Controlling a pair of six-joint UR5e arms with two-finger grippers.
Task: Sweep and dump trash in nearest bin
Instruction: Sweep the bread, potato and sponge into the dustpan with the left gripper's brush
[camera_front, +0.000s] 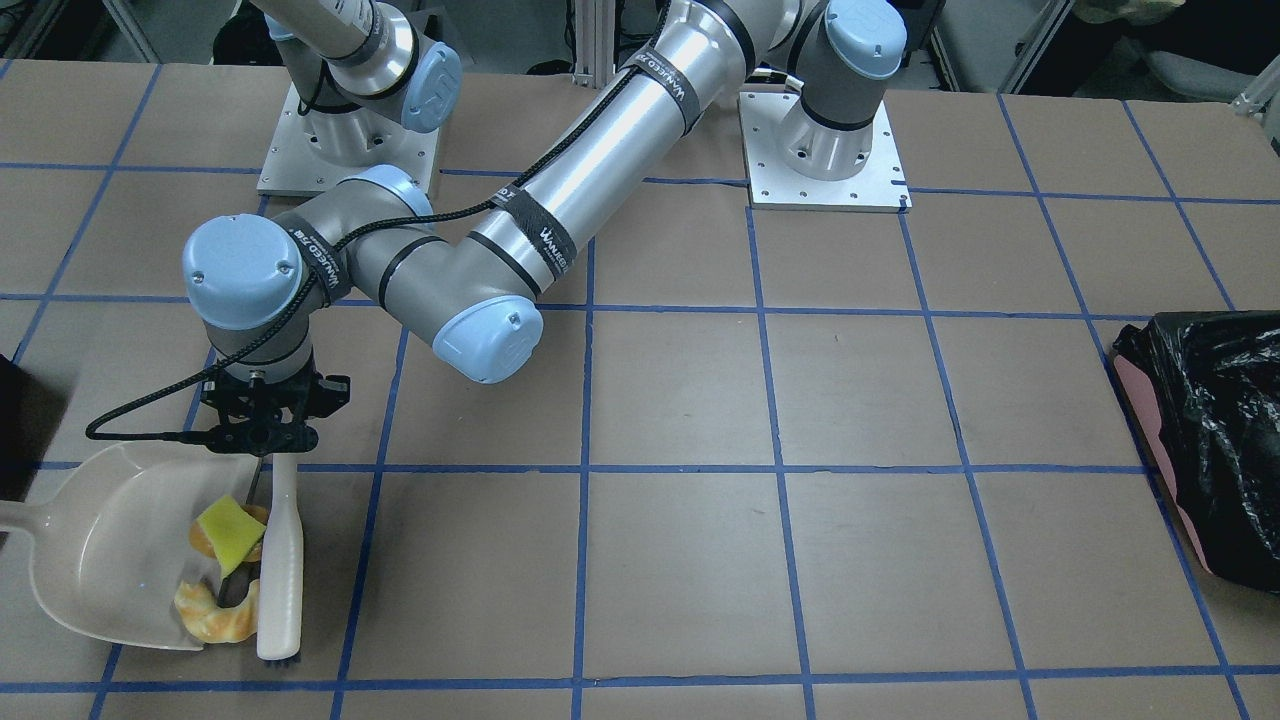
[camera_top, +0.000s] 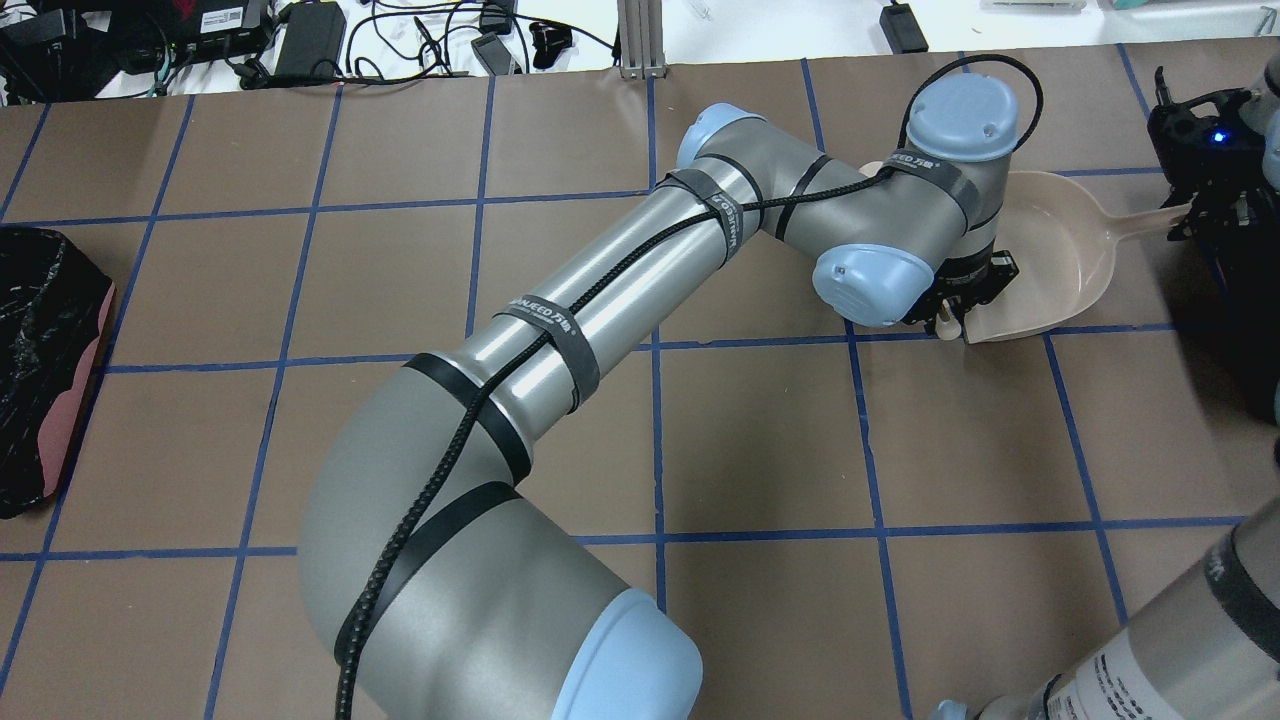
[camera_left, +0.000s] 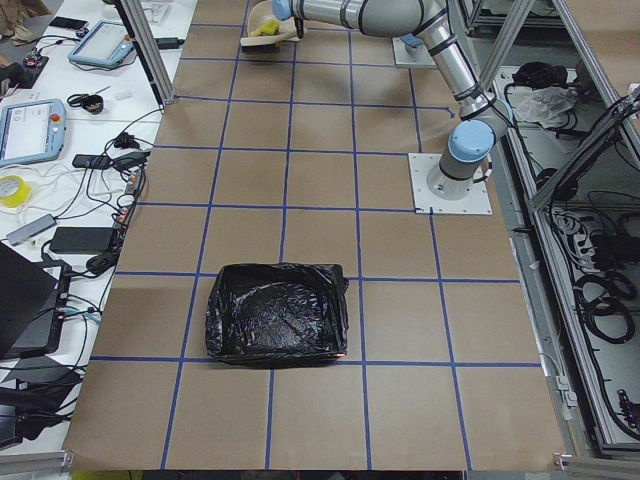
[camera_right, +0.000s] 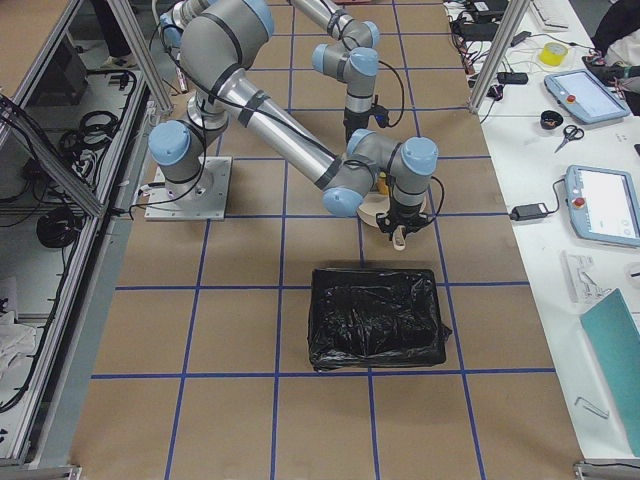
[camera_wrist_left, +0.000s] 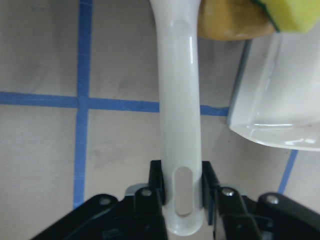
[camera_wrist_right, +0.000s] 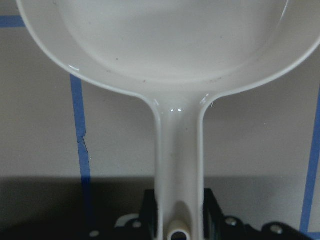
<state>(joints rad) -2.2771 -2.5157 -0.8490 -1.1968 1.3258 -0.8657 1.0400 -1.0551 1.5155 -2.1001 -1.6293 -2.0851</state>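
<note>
Black-bagged bin (camera_right: 375, 320) sits near the dustpan (camera_front: 100, 550) on the bench (camera_front: 700, 560); a second bin (camera_front: 1210, 440) is well apart at the other end. From overhead, the left arm's wrist covers the trash completely. The bun (camera_front: 203, 541) is half hidden under the yellow sponge (camera_front: 230, 530). Left fingers (camera_wrist_left: 157, 182) are clamped on the white brush (camera_front: 280, 560) handle, right fingers (camera_wrist_right: 209, 212) on the dustpan handle. Sponge, bun and croissant (camera_front: 215, 618) crowd the pan's mouth, just beside the brush, a little beyond the left fingers.

brown paper-covered table (camera_front: 680, 400) (blue tape grid (camera_front: 586, 400)) beside a cluttered white bench (camera_left: 60, 205).
</note>
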